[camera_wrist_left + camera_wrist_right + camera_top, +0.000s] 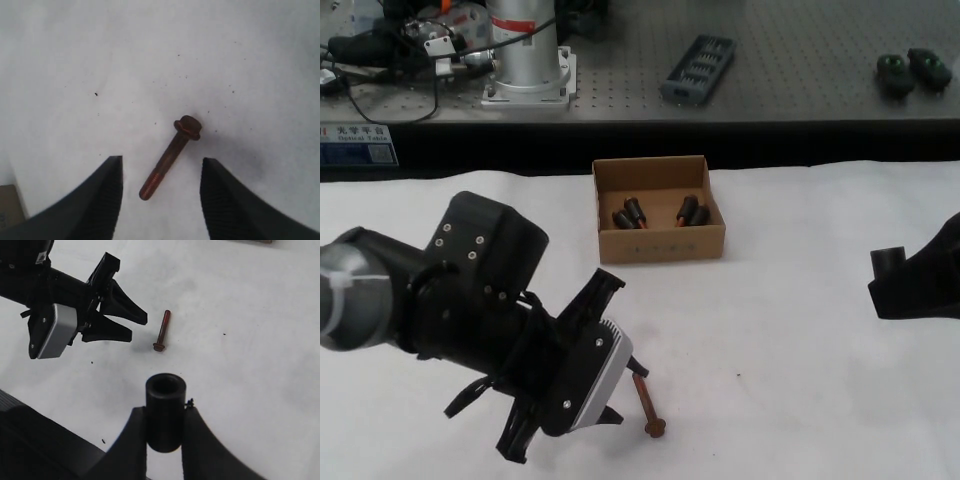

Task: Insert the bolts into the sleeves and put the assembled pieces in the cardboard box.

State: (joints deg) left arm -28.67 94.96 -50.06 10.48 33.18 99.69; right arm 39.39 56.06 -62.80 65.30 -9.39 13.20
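Box holds 4 pieces; tray behind.

High camera sits at the rear, facing forward-down across the bench. Wrist cameras hang close above it; all share the bolt.

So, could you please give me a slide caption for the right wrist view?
Right gripper holds a black sleeve; open left gripper hangs beside the loose bolt.
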